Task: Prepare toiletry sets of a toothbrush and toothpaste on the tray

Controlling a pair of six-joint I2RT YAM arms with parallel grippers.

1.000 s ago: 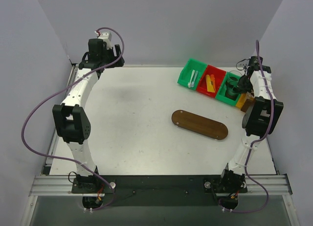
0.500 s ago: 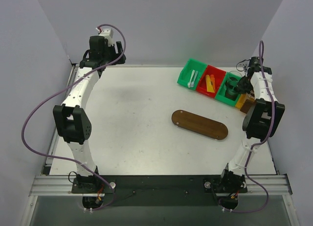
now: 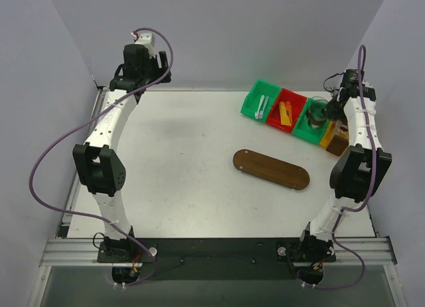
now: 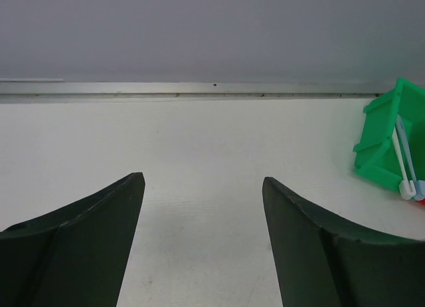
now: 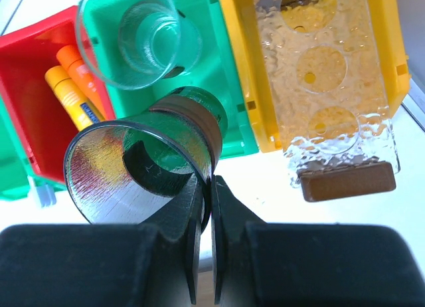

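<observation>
My right gripper (image 5: 207,187) is shut on the rim of a small clear cup (image 5: 143,164) and holds it above the green cup bin (image 5: 219,74); in the top view the cup (image 3: 317,111) hangs at the far right. A second clear cup (image 5: 139,38) stands in that bin. Orange and yellow toothpaste tubes (image 5: 74,88) lie in the red bin (image 3: 285,111). White toothbrushes (image 4: 405,161) lie in the other green bin (image 3: 260,100). The dark wooden tray (image 3: 271,169) lies bare, right of centre. My left gripper (image 4: 202,181) is open and empty over the far left of the table.
A yellow bin (image 5: 312,68) holding a clear dimpled plastic sheet stands right of the cup bin, with a brown block (image 5: 345,181) at its near end. The back wall rail (image 4: 199,88) runs behind the left gripper.
My right gripper has risen and drawn back with the clear cup, lifting it out of the green bin. My left arm has shifted slightly toward the back.
</observation>
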